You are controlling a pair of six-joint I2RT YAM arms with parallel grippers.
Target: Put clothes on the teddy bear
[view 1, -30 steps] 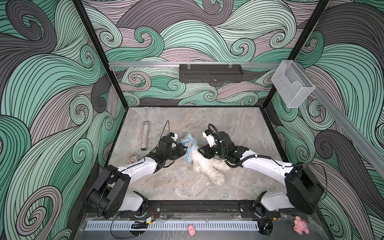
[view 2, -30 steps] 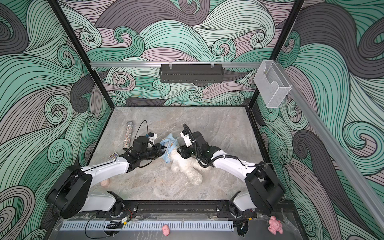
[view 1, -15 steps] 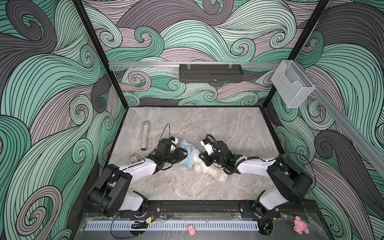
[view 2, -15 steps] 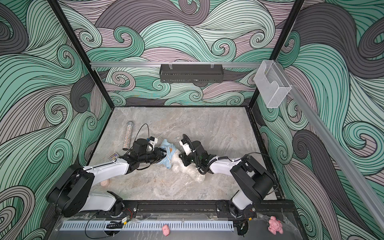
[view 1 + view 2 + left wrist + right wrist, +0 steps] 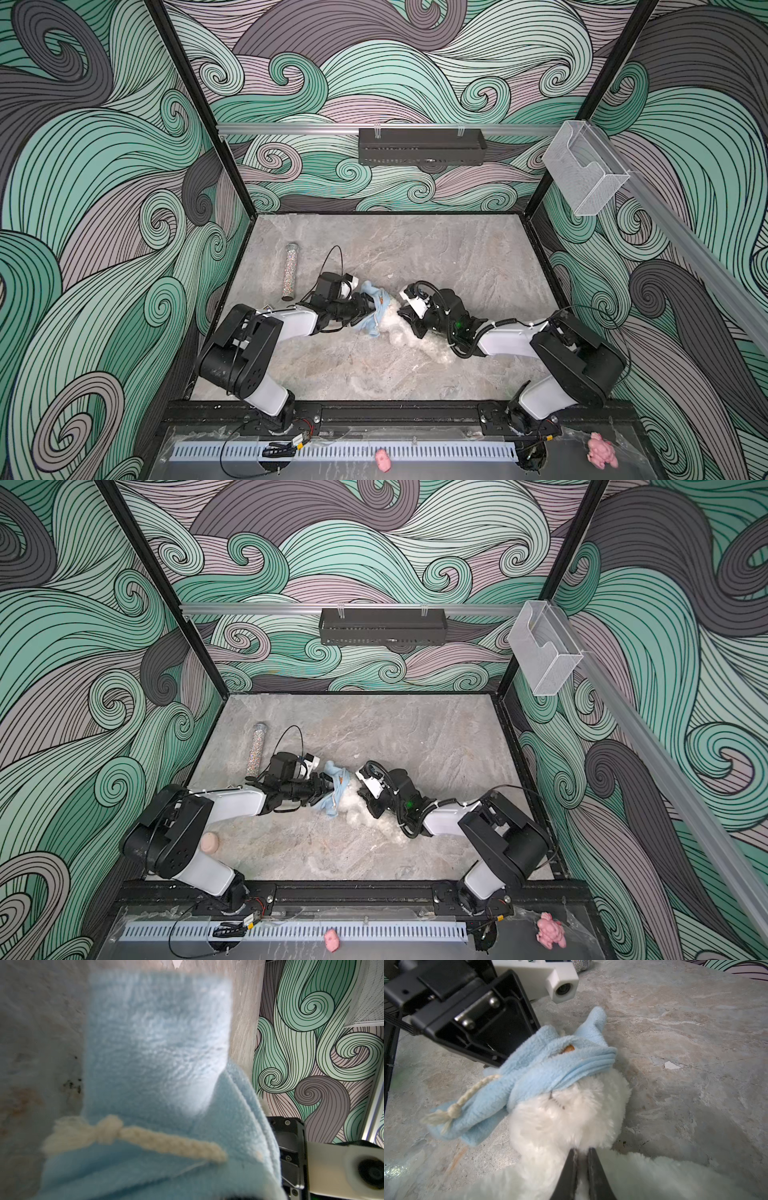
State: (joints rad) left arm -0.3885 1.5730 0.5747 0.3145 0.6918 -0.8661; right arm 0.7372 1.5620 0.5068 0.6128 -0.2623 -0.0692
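The teddy bear [image 5: 392, 326] [image 5: 353, 808], fluffy and white, lies on the stone table between both arms. A light blue fleece garment [image 5: 374, 309] [image 5: 336, 791] with a cream drawstring is bunched over its head [image 5: 560, 1122]. The garment [image 5: 539, 1068] covers the eyes and fills the left wrist view [image 5: 155, 1043]. My left gripper [image 5: 368, 307] [image 5: 328, 787] stands open against the garment's left side, its fingers [image 5: 477, 1028] spread beside the cloth. My right gripper [image 5: 409, 322] [image 5: 368, 802] [image 5: 581, 1150] is shut on the bear's white fur just behind the head.
A glitter tube [image 5: 291, 270] [image 5: 256, 750] lies at the table's left. A beige knob-like object [image 5: 210, 842] sits by the left arm's base. Two small pink plush toys [image 5: 383, 459] [image 5: 599, 451] lie beyond the front rail. A wire-mesh box [image 5: 582, 174] hangs on the right wall.
My right gripper dropped low onto the bear and closed on its fur. My left gripper, earlier shut on the garment, has opened. The bear now lies flatter under the right arm.
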